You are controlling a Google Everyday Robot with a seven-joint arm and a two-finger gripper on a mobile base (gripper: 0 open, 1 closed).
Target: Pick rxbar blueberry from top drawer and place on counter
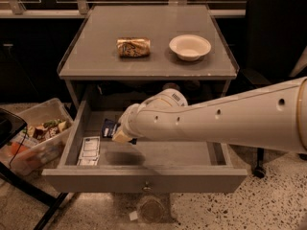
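Observation:
The top drawer (192, 178) stands pulled open below the counter (96, 56). My gripper (119, 135) is over the left part of the drawer, at the end of my white arm that comes in from the right. It is shut on the rxbar blueberry (109, 127), a dark navy bar that sticks out to the upper left of the gripper, lifted above the drawer floor. A white flat packet (89, 150) lies on the drawer floor at the left, below the bar.
On the counter lie a crushed gold-tan can (133, 47) and a white bowl (190, 46). A clear plastic bin (33, 137) of items stands on the floor to the left. A dark chair (278, 37) stands at the right.

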